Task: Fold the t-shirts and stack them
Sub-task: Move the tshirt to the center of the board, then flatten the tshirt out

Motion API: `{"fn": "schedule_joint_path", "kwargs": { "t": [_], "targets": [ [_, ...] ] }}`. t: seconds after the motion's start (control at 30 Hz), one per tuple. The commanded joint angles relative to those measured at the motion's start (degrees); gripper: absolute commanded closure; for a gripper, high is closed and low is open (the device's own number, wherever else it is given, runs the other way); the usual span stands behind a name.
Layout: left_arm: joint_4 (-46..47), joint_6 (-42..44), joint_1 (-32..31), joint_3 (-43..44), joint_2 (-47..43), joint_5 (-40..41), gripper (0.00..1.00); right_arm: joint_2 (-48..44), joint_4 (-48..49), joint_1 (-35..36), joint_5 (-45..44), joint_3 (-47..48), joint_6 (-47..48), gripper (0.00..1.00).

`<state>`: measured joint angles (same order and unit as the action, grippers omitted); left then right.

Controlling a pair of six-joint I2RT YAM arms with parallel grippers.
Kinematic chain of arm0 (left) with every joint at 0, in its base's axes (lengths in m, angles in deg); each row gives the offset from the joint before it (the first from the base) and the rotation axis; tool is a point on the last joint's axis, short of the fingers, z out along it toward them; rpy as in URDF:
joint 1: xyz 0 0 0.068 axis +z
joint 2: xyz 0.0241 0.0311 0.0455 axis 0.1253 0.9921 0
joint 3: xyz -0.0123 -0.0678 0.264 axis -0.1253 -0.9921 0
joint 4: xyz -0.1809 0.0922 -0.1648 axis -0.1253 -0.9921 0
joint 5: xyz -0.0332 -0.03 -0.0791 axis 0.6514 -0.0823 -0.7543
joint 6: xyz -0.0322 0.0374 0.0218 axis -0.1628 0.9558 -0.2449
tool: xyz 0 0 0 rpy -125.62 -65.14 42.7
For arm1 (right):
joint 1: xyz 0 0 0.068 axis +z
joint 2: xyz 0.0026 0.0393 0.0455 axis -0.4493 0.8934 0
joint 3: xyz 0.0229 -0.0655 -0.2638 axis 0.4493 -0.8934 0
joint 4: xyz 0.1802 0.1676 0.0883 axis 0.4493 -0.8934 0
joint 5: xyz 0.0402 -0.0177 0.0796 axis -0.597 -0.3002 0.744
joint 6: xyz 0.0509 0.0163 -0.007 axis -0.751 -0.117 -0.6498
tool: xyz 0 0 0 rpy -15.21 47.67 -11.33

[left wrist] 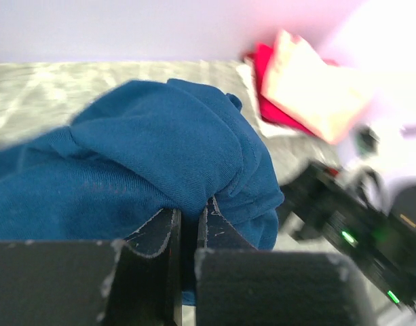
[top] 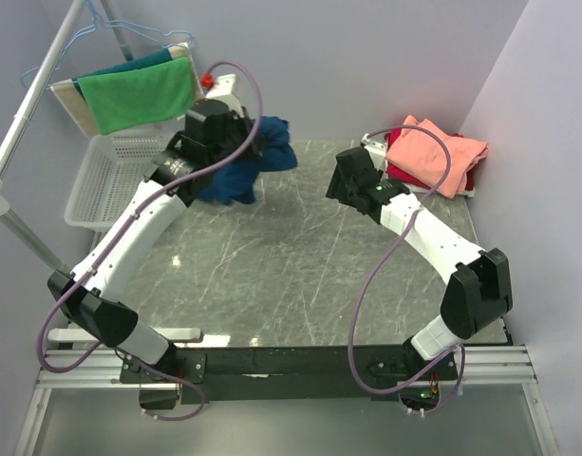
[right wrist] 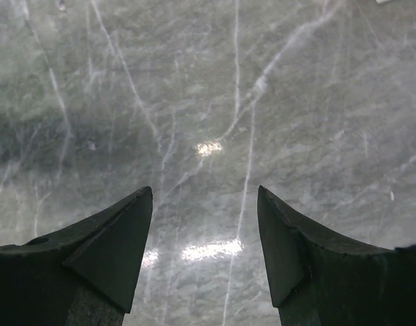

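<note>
A white mesh basket (top: pixel 101 180) sits at the table's far left edge, and above it a green cloth (top: pixel 139 95) hangs on a hanger from a slanted metal pole (top: pixel 34 85). The left arm reaches past the basket towards the back wall. There the left gripper (left wrist: pixel 191 214) is clamped on a bunched blue t-shirt (top: pixel 248 166), which hangs crumpled from the fingers; whether its lower part touches the table I cannot tell. In the far right corner a folded pink t-shirt (top: pixel 435 152) lies on top of a folded red t-shirt (left wrist: pixel 267 92). The right gripper (right wrist: pixel 205 190) hovers between the two spots, its fingers spread apart over bare tabletop, holding nothing. There are at least four t-shirts in all, one basket, one green cloth and two arms. The table (top: pixel 272 275) is grey-green marble with white veins, and pale lilac walls close it in at the back and right
</note>
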<state>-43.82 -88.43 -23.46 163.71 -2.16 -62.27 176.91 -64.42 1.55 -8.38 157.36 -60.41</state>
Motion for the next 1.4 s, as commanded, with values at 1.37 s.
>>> {"fn": "schedule_joint_path", "kwargs": {
  "t": [1.37],
  "targets": [
    [-15.3, -24.0, -4.9, -22.6, 1.5, 30.2, 0.99, 24.8, 7.1, -1.4, 21.9, 3.1, 6.3, 0.36]
  ]
}}
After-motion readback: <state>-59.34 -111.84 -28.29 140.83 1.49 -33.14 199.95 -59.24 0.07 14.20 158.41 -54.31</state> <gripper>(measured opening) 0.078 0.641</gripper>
